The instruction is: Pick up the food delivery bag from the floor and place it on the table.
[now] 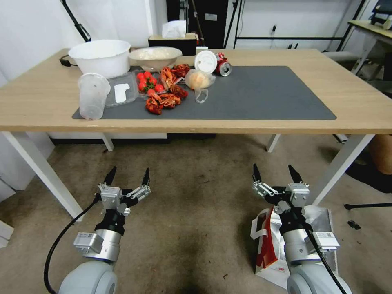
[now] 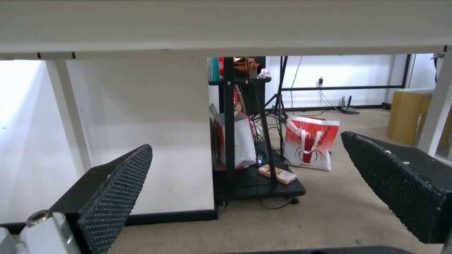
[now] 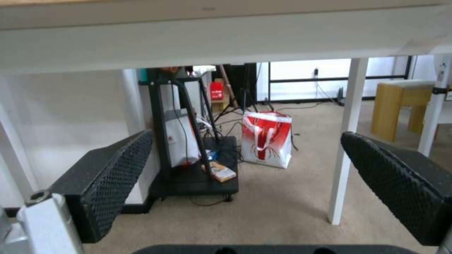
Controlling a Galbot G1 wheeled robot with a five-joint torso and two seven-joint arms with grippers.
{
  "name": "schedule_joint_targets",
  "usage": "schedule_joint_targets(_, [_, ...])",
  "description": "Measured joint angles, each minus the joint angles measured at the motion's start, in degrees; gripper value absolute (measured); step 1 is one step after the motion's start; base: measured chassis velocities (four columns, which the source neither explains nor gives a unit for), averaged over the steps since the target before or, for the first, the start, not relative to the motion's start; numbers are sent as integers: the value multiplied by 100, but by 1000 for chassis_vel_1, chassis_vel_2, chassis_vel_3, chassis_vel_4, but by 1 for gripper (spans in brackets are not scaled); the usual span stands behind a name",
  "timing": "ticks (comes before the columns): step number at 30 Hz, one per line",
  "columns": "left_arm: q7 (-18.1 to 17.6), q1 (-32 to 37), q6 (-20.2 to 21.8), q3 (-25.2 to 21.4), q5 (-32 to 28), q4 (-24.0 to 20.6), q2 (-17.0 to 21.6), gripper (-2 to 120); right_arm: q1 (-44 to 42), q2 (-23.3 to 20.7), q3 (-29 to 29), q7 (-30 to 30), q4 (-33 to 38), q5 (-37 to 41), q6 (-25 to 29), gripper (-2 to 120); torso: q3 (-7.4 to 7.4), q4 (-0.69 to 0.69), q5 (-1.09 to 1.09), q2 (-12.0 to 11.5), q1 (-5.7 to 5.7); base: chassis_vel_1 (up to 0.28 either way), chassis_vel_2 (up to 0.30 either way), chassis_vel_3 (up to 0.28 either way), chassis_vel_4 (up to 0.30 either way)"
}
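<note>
Food delivery bag (image 1: 269, 241): standing on the floor (image 1: 192, 204), on the robot's right side, in front of the tabletop (image 1: 286, 61) and short of its near edge. White body, red side panel and white strap handle visible; the right arm crosses over it and hides much of the top.

Right pincer (image 1: 277, 175): fingers spread wide, holding nothing, poised above the floor just ahead of the bag and pointing toward the table's underside. In the right wrist view both finger pads (image 3: 113, 173) stand well apart with open floor between them.

Left pincer (image 1: 127, 176): fingers spread, empty, held over bare floor on the robot's left, level with the right one. The left wrist view confirms the gap between its pads (image 2: 118, 190).

Tabletop contents, left half of the dark grey mat (image 1: 265, 94): white bowl (image 1: 100, 57), clear plastic cup (image 1: 93, 96), cherry tomatoes, crayfish (image 1: 163, 100), a small clear bag with a pale orange lump (image 1: 199, 81), a tipped can (image 1: 223, 66)

A second red-and-white bag (image 3: 266, 138) stands on the floor beyond the table
</note>
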Motion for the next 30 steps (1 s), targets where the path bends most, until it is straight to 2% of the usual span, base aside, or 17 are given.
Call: schedule_joint_targets(30, [19,-7,-16,-2,15,-5,-22,100,-31,9,-13,-7,-41,-29,64,100,-509,0,0,-711,-204,0,0,0,0])
